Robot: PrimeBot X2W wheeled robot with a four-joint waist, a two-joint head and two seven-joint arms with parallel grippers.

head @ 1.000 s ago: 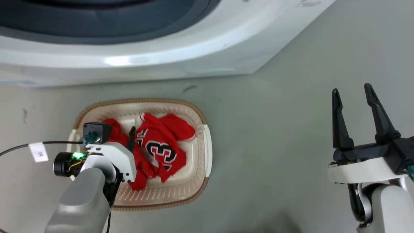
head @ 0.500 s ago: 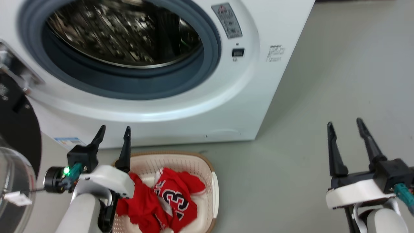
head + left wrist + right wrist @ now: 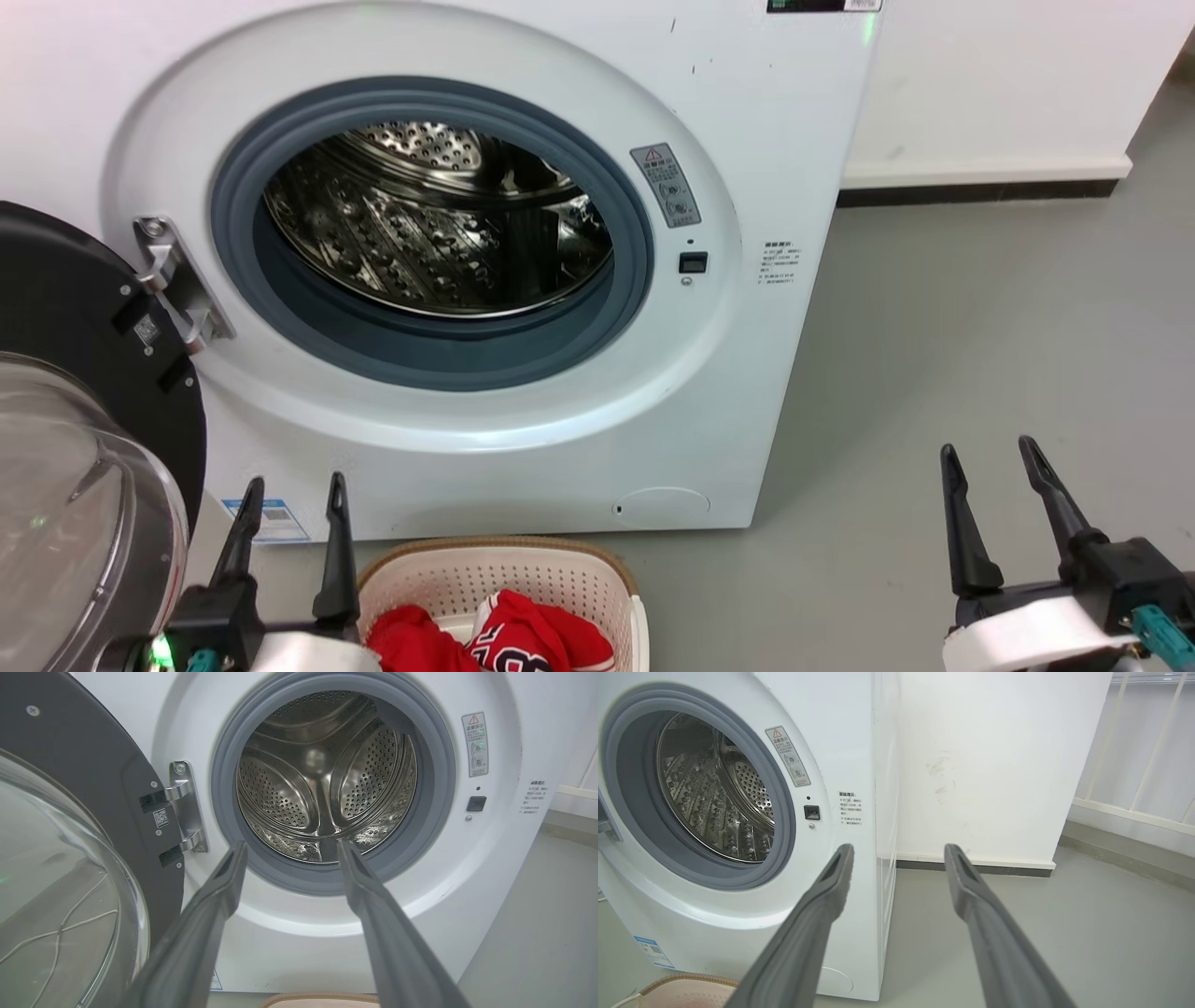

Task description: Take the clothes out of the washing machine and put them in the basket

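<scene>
The washer [image 3: 794, 140] faces the robot, mouth open on the drum [image 3: 420, 243], door [image 3: 65, 308] swung left and cut by the edge. On the floor [image 3: 980, 327] just before it sits the basket [image 3: 523, 571], its near part cut off, its long axis unclear. The clothes [image 3: 523, 639] lie inside it, the number mostly hidden. Left gripper [image 3: 295, 481] and right gripper [image 3: 988, 446] point forward, jaws released, holding nothing.

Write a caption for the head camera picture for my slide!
Open washing machine with a bare-looking drum; red clothes lie in the basket, left end effector and right end effector both open.
</scene>
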